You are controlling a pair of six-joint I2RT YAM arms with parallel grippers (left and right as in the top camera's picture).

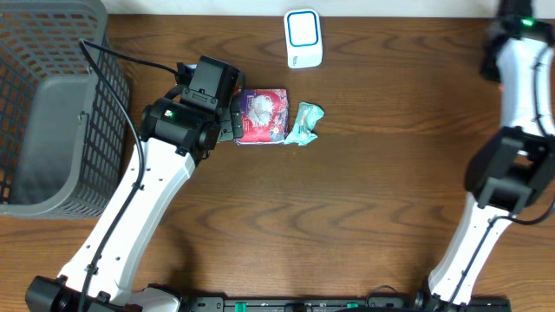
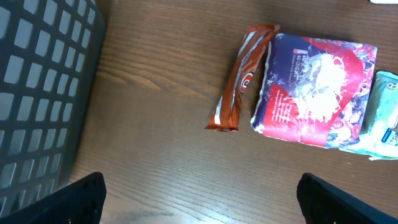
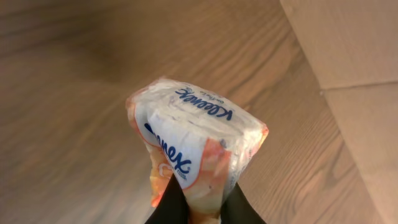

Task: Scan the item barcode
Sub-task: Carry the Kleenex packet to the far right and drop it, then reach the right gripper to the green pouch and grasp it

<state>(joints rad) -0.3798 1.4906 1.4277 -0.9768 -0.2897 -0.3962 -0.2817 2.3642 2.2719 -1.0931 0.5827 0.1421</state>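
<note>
My right gripper (image 3: 202,200) is shut on a small Kleenex tissue pack (image 3: 193,146), white with blue lettering and orange trim, held above the wooden table. No barcode shows on the faces of the pack in view. A white scanner (image 1: 303,39) with a blue-ringed window lies at the back centre of the table. My left gripper (image 2: 199,202) hangs open over bare wood, just left of a red and blue packet (image 1: 263,115), with nothing between its fingers. In the overhead view the right arm (image 1: 519,61) reaches to the top right corner and its gripper is hidden.
An orange-brown snack bar (image 2: 242,78) lies against the red and blue packet (image 2: 317,90), with a teal packet (image 1: 304,123) on its right. A grey mesh basket (image 1: 43,104) fills the far left. A beige surface (image 3: 354,50) borders the table beyond the tissue pack.
</note>
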